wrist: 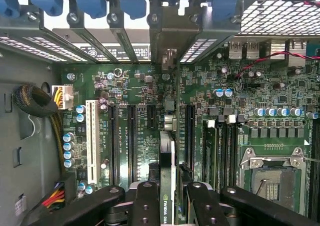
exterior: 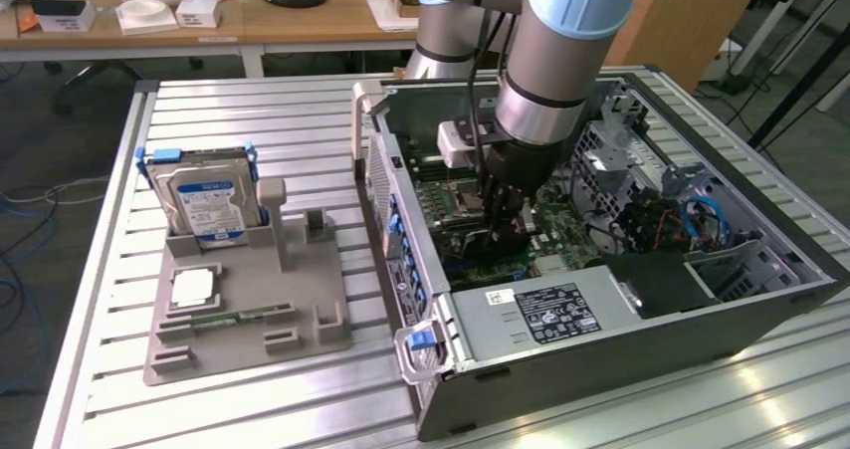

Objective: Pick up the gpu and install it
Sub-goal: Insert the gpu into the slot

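Item: gpu (wrist: 167, 181), edge-on, between my opening end effector (wrist: 167, 206) fingers, standing in its slot on the motherboard (wrist: 140, 111) inside the open computer case (exterior: 743, 300).
Handling: I judge the card should stay parallel to the long black expansion slots (wrist: 132, 141), bracket end toward the rear slot openings (wrist: 170, 31), pressed straight and evenly.
Nearby: hard drive (exterior: 206, 200) standing on the grey fixture (exterior: 253, 310) on the worktop (exterior: 106, 270).

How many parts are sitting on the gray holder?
3: a hard drive standing at the back, a square chip in the middle, a memory stick lying nearer the front. None looks hidden.
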Controlling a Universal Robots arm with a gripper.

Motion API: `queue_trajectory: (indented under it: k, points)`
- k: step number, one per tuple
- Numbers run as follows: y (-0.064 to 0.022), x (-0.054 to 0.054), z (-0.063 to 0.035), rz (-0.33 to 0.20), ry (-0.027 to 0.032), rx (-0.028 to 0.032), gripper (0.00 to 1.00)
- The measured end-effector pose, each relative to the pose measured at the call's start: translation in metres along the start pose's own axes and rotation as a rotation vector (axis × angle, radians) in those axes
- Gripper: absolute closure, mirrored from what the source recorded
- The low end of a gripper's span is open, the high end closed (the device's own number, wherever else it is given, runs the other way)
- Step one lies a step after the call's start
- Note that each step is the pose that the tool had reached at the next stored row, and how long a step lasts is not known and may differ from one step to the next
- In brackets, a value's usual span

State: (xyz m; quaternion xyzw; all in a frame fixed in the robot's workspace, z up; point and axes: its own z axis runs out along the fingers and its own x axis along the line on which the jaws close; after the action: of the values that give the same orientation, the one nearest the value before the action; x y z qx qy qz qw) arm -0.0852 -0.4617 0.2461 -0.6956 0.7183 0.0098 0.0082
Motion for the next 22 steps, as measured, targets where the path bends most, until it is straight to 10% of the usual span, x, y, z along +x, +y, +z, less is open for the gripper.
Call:
queue_trajectory:
  k: [10,22]
  points:
    - [0.0001,0.000,-0.0008,0.000,0.0001,-0.0001,0.49]
    - [0.0002,-0.001,-0.0376,0.000,-0.0013,0.0003,0.49]
